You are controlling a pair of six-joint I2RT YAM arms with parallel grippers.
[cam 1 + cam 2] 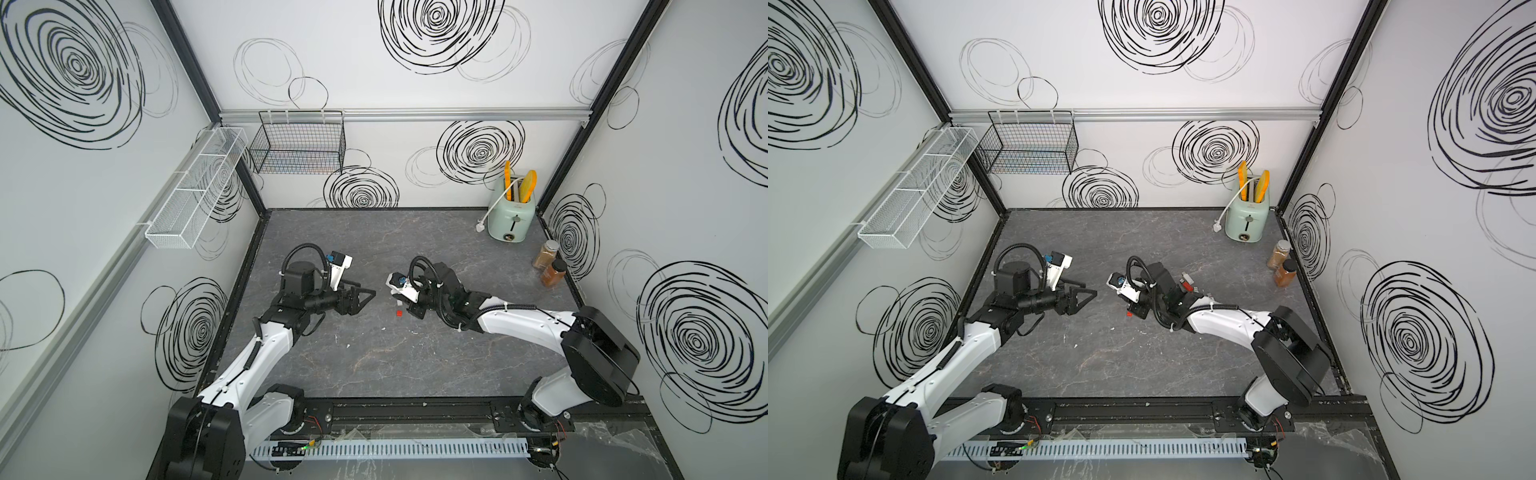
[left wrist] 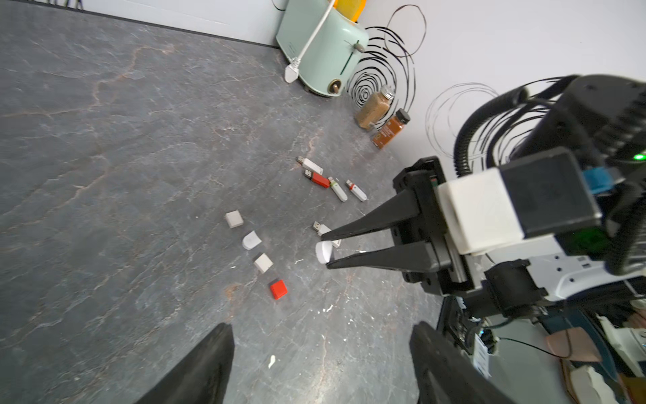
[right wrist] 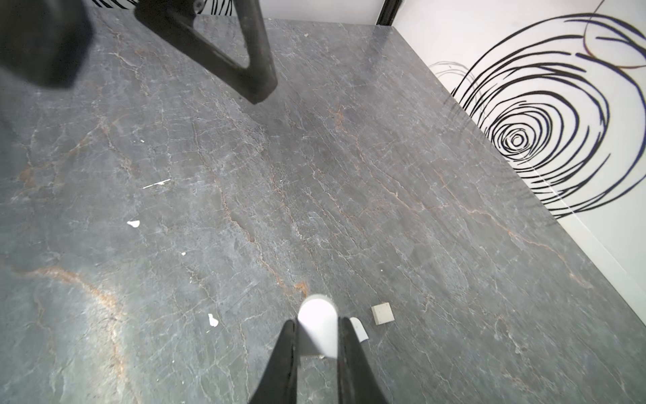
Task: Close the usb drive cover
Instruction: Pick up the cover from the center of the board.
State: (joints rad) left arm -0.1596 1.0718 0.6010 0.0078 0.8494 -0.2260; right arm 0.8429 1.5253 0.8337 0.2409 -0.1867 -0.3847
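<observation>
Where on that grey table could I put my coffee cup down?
Bare: the far strip between the back wall and the left gripper, and the table's near middle. Crowded: loose caps and usb drives around the right gripper, which grips a white cap, and the far right corner with toaster and spice jars.

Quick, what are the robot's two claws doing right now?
Left gripper: open, holding nothing.
Right gripper: shut on the white cap.
</observation>
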